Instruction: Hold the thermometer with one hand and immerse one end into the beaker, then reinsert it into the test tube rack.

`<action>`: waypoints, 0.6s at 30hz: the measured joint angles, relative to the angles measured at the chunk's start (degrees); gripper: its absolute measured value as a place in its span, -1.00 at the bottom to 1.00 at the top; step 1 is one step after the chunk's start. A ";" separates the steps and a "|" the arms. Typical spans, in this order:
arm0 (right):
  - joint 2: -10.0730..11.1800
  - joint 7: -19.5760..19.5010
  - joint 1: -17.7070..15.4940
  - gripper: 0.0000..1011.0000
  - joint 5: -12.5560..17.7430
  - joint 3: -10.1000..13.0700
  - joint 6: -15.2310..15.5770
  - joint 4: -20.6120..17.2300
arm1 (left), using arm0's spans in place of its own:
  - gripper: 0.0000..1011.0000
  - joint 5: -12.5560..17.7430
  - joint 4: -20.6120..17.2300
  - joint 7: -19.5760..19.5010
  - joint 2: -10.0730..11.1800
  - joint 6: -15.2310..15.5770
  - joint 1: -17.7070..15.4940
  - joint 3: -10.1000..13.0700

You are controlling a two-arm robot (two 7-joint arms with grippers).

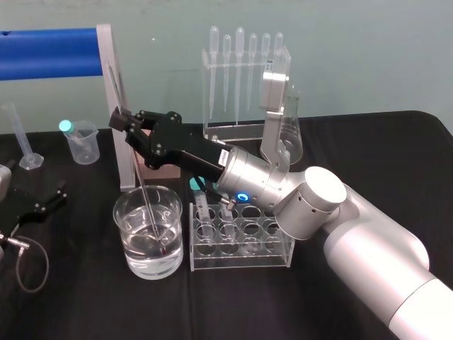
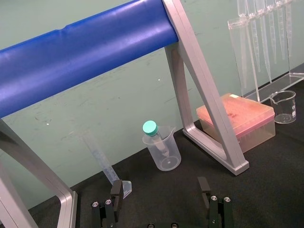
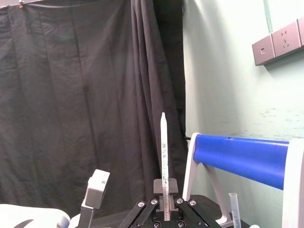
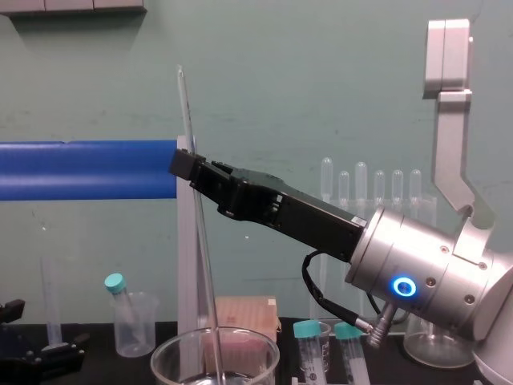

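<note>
The right claw (image 1: 122, 120) is clamped on the upper stem of the thermometer (image 1: 144, 195). It holds the rod slightly tilted, with the lower end under the water in the beaker (image 1: 131, 255), which stands on the desk (image 1: 85, 304) just beside the test tube rack (image 1: 283, 251). The thermometer is judged to be light, rigid, smooth and brittle, so grip the dry stem with moderate force and avoid side loads against the beaker rim or the rack holes. The left claw (image 1: 44, 202) rests with its fingers apart at the left of the desk.
</note>
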 joint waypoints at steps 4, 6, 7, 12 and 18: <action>0.00 0.00 0.00 -0.89 0.00 0.00 0.00 0.00 | 0.99 0.00 0.00 0.00 0.00 0.00 0.00 0.00; 0.00 0.00 0.00 -0.89 0.00 0.00 0.00 0.00 | 0.99 0.00 0.00 0.00 0.00 0.00 0.00 0.00; 0.00 0.00 0.00 -0.89 0.00 0.00 0.00 0.00 | 0.99 0.00 0.00 0.00 0.00 0.00 0.00 0.00; 0.00 0.00 0.00 -0.89 0.00 0.00 0.00 0.00 | 0.99 0.00 0.00 0.00 0.00 0.00 0.00 0.00; 0.00 0.00 0.00 -0.89 0.00 0.00 0.00 0.00 | 0.99 0.00 0.00 0.00 0.00 0.00 0.00 0.00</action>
